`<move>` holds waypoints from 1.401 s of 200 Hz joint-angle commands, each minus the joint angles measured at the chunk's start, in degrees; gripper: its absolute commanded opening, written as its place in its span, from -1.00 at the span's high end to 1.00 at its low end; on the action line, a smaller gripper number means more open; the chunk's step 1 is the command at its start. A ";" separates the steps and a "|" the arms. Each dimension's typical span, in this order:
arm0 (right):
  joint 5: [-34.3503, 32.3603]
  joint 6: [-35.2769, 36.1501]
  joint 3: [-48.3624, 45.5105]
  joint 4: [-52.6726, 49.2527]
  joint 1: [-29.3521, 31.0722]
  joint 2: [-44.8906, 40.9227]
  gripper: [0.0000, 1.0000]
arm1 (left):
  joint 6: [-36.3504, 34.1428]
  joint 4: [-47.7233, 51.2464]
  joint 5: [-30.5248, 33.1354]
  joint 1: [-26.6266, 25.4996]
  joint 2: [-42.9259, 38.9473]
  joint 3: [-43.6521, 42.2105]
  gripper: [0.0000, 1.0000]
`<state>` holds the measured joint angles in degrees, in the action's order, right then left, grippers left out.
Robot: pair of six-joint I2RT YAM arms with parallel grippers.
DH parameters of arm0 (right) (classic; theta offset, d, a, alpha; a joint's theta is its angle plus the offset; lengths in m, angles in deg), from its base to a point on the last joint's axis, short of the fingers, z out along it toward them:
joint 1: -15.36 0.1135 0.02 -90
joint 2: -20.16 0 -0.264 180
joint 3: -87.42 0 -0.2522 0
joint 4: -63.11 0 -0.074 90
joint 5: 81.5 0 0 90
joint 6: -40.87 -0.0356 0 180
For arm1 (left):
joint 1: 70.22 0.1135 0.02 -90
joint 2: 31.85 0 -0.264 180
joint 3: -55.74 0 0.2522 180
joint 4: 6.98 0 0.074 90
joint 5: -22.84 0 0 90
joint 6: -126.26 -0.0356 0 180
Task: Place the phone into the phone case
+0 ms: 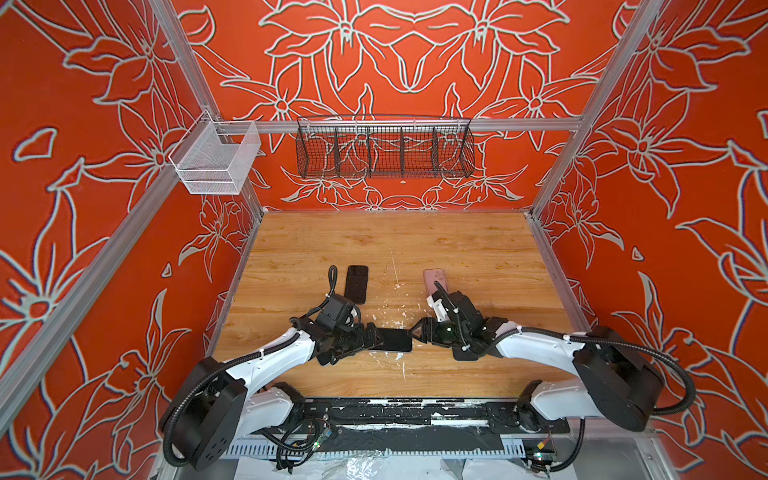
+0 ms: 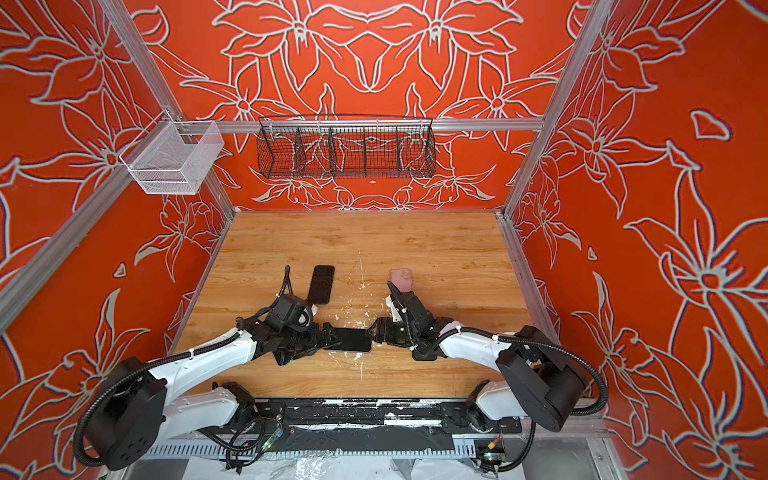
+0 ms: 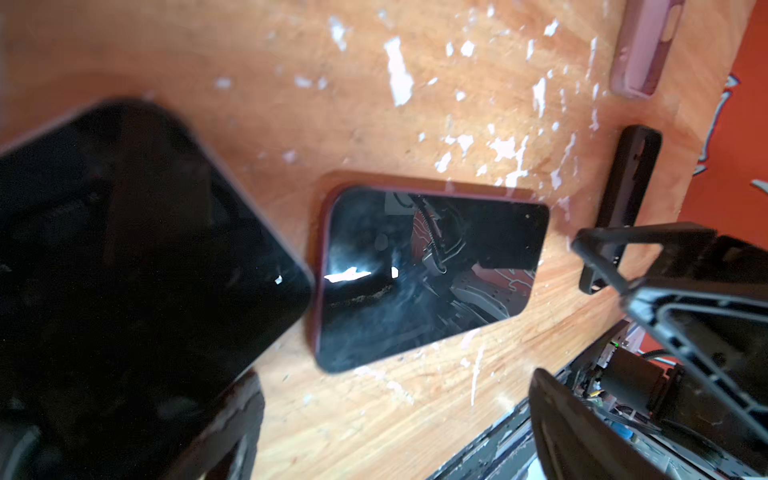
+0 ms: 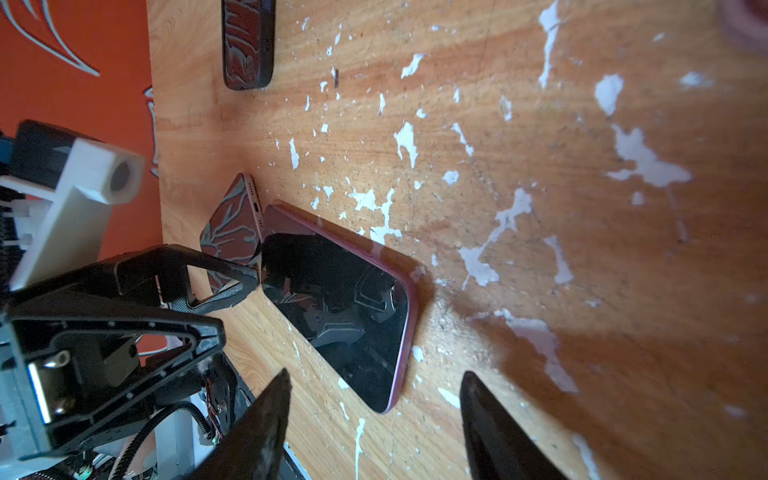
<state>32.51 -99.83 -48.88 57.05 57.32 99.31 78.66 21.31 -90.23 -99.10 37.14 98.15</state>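
Claws meet over one handset: the left claw (image 1: 372,337), jaws spread wide, has a fingertip at the left end of the phone (image 1: 395,340). The right claw (image 1: 414,333), jaws also apart, straddles the right end, with a gap on either side in the right wrist view.

The wooden bench (image 1: 374,241) floors an orange, flower-patterned booth. A black wire basket (image 1: 316,153) hangs on the back rail, and a smaller white mesh basket (image 1: 216,162) hangs in the left corner.

The phone lies flat and screen up, dark glass in a red rim, near the front middle of the bench between the two claws. At its left end a second glossy slab (image 4: 232,224), with a port in its rim, lies flat at an angle and touches the phone.

Behind the left arm lies the black phone case (image 1: 356,284). Behind the right arm lies the pink phone case (image 1: 434,279), partly hidden by the wrist. White flecks (image 4: 644,162) scar the wood.
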 commanded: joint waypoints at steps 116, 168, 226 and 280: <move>3.61 -8.00 -4.89 12.71 1.19 6.92 -0.31 | -0.14 -10.57 -5.16 -0.21 6.29 0.10 -1.00; 4.58 -8.29 -4.90 16.77 1.19 5.84 -0.31 | 0.24 -11.64 -7.25 -0.38 8.35 0.09 -0.99; 7.34 -7.78 -5.03 21.96 1.19 1.10 -0.29 | 0.27 -12.22 -7.95 -0.56 9.32 0.22 -0.98; 7.72 -7.04 -5.67 21.48 1.20 -2.24 -0.24 | 0.32 -12.76 -8.44 -0.65 10.00 0.24 -0.97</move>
<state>38.48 -106.95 -54.26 76.00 57.88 98.37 78.70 6.95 -97.79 -99.10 45.43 98.89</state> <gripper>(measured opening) 0.631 0.984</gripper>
